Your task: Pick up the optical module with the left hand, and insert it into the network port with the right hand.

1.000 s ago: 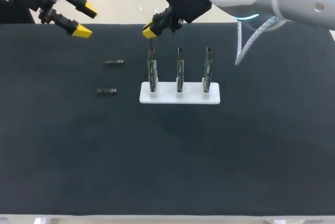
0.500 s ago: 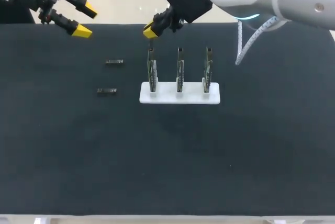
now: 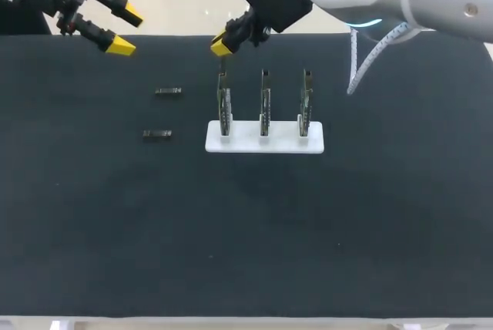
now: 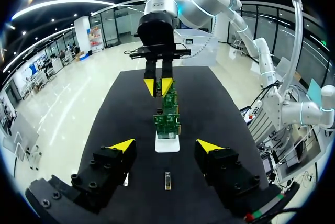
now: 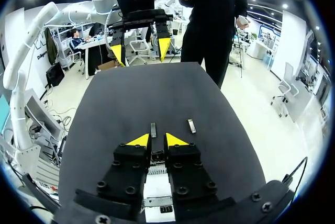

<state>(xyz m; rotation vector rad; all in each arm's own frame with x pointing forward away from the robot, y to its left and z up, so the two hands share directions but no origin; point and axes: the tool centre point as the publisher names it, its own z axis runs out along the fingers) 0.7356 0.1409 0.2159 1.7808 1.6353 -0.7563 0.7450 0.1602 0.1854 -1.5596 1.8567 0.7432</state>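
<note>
Two small dark optical modules lie on the black mat, one [image 3: 168, 92] farther back, one [image 3: 157, 135] nearer; they also show ahead of my right gripper [image 5: 153, 130] [image 5: 191, 125]. Three upright green boards with network ports [image 3: 264, 102] stand in a white base [image 3: 264, 143]. My right gripper [image 3: 221, 43] hangs just above the leftmost board [image 3: 223, 106], its fingers close together on a small dark module between them [image 5: 156, 155]. My left gripper [image 3: 125, 31] stands wide open and empty at the mat's back left corner; one module [image 4: 167, 180] lies below it [image 4: 165, 145].
The black mat [image 3: 308, 230] covers the whole table. The board stand is the only upright obstacle, in the middle. The white base [image 4: 167, 144] points end-on toward my left gripper.
My right gripper has stayed still above the leftmost board. The left arm and the two modules on the mat have not moved.
</note>
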